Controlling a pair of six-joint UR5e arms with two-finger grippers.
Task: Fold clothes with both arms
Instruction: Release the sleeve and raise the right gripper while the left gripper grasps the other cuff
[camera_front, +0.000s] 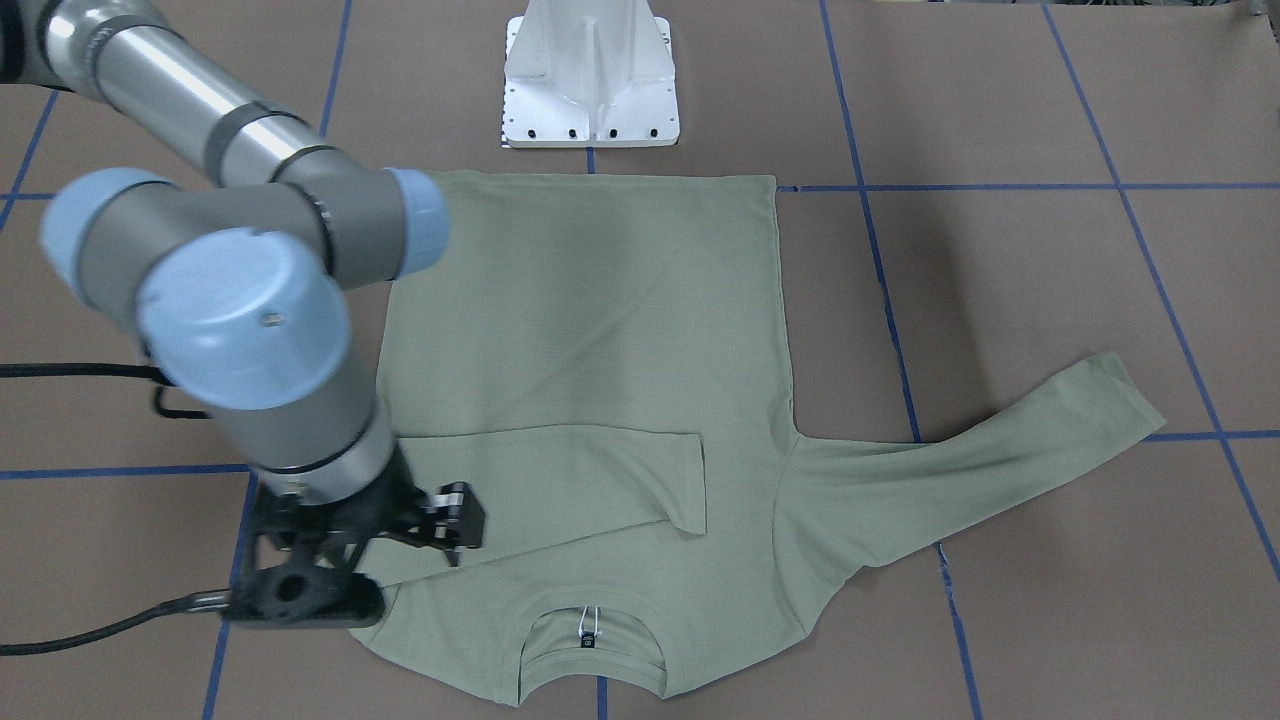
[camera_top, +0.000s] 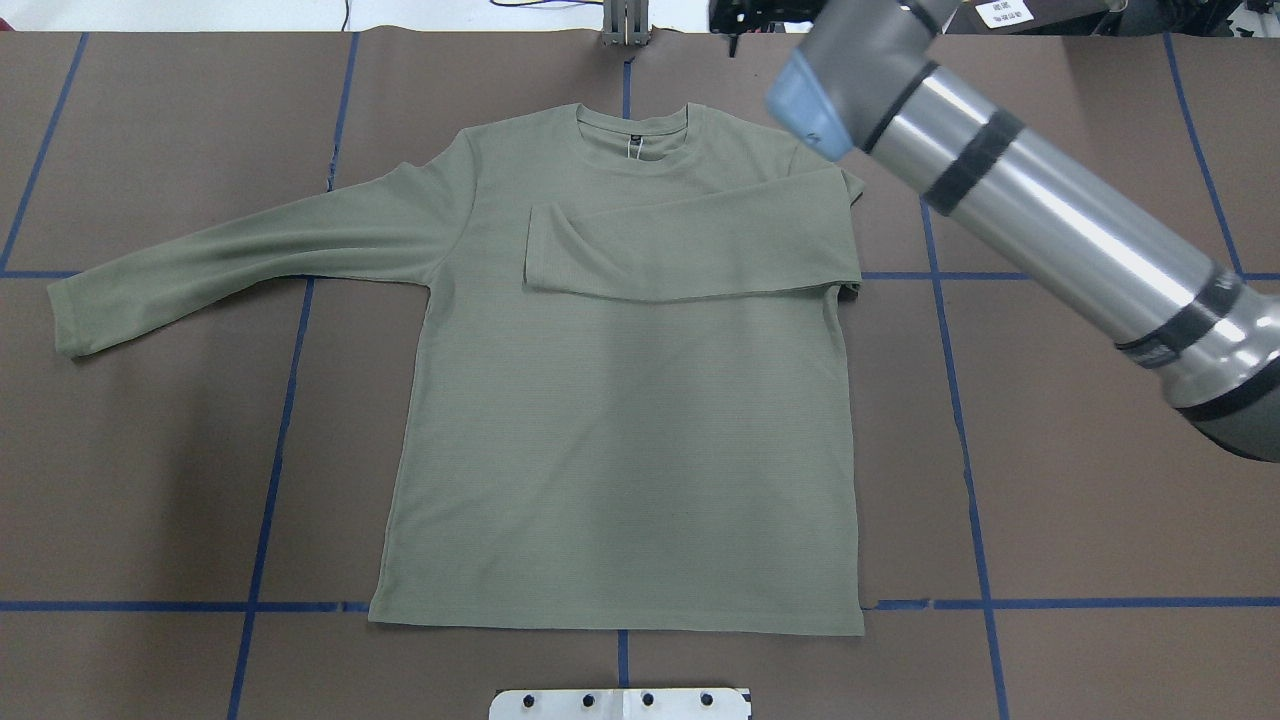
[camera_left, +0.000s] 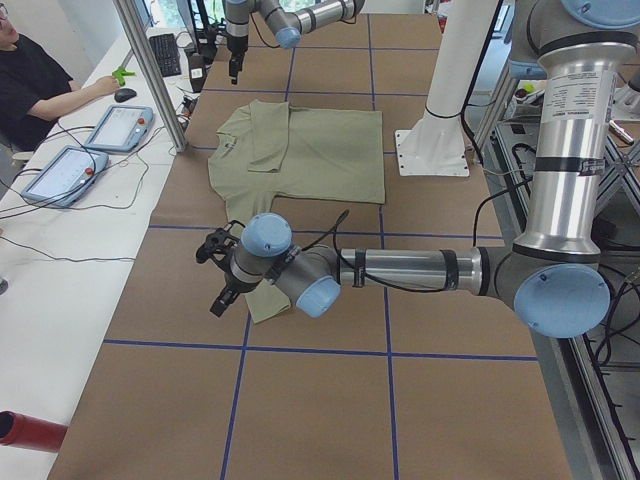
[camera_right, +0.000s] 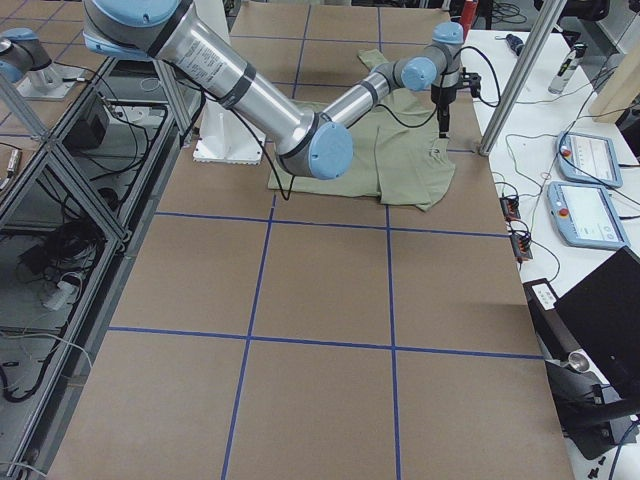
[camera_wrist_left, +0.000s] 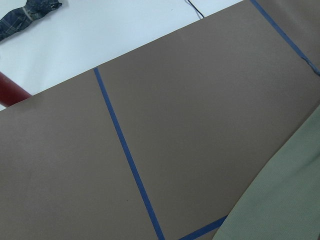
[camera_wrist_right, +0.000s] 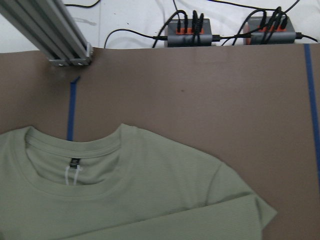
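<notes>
The right arm (camera_front: 170, 90) is a polished silver tube ringed by black bands; its joints are matt grey housings closed by round light-blue caps, the nearest cap with a small screw at its centre; black cables run beside the wrist and trail from the black, lattice-framed right gripper (camera_front: 458, 530). The left arm (camera_left: 400, 268) repeats the scheme: silver tubes, grey joints, light-blue caps, a thin black cable looped along the forearm, small print on its upright tube; the left gripper (camera_left: 215, 272) is black too. The white metal pedestal (camera_front: 590, 90) is ribbed, with dark screws along its foot.
</notes>
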